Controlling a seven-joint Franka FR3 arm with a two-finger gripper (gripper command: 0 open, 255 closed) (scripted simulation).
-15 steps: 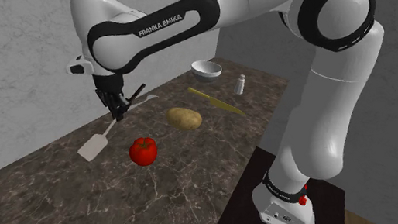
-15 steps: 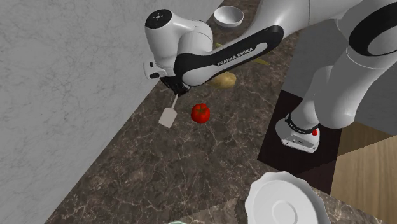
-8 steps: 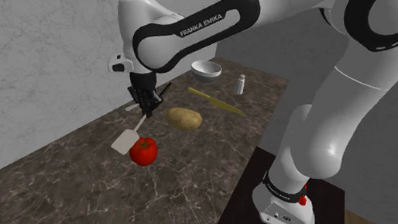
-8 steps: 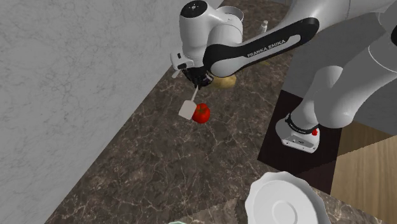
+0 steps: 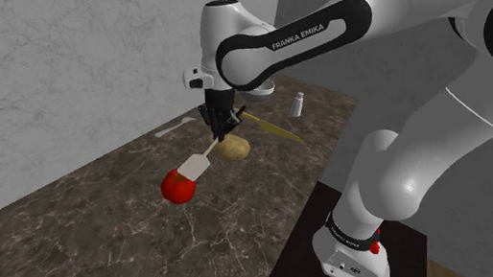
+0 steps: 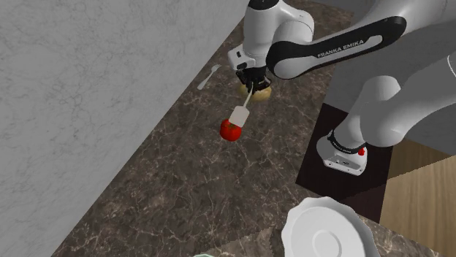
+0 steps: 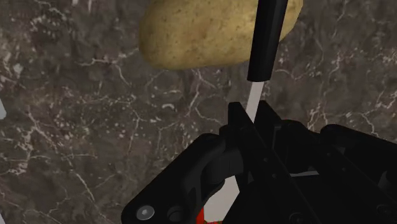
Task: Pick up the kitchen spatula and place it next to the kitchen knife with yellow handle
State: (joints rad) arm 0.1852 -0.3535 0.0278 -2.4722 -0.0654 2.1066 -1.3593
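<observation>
Shoulder view: the gripper (image 5: 221,121), mid-frame, is closed on the spatula (image 5: 197,167). Its white blade hangs near the tomato (image 5: 177,188). The knife (image 5: 272,129) lies right of the middle, past the potato (image 5: 232,148).
Second exterior view: the spatula (image 6: 239,115) is in the air, top middle.
Wrist view: both fingers (image 7: 236,124) squeeze its thin white neck.
Do it well: carry it high over the potato, then lay it flat beside the knife, not on it.

Red tomato (image 5: 175,191) sits on dark marble counter (image 5: 103,247), potato (image 5: 236,148) near it. White fork (image 5: 176,127) lies beside grey wall (image 5: 33,72). Shaker (image 5: 298,104) stands upright. White plate (image 6: 329,232) well apart.
</observation>
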